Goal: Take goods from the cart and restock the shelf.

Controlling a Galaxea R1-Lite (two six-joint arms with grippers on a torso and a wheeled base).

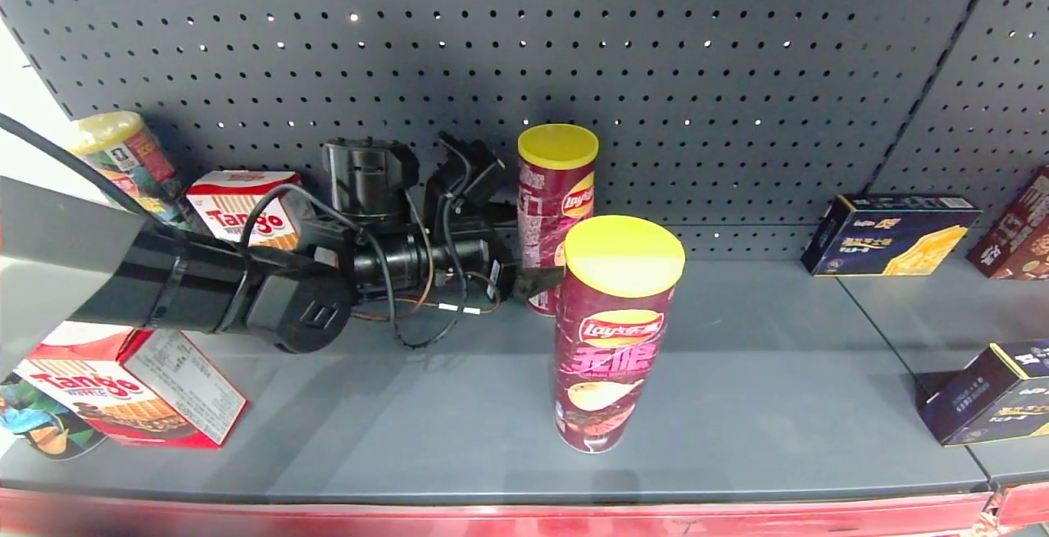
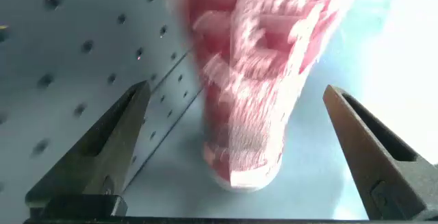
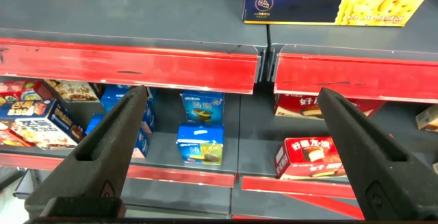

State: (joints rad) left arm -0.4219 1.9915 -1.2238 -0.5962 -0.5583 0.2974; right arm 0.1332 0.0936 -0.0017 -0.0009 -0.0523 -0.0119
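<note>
Toward the back of the grey metal shelf, close to its perforated back panel, a tall maroon cardboard crisp tube with a yellow plastic lid stands upright. The left hand sits low around it. Its two dark fingers are spread wide, one on each side of the tube's lower part, with clear gaps, so nothing is pinched. A second maroon tube of the same kind stands nearer the front edge, just beside the first, and apart from the hand. The right hand is likewise spread and empty, facing the red price rails of the lower shelves.

Such a tube is probably light and fairly stiff, though its thin wall would dent under a hard squeeze. Its glossy wrap looks slippery. Being tall and narrow, it would topple from a small sideways knock, and the front tube is near enough to be struck. The best hold is likely across the body at about mid-height, with moderate pressure. The lid is a poor place, since it could pop off.
</note>
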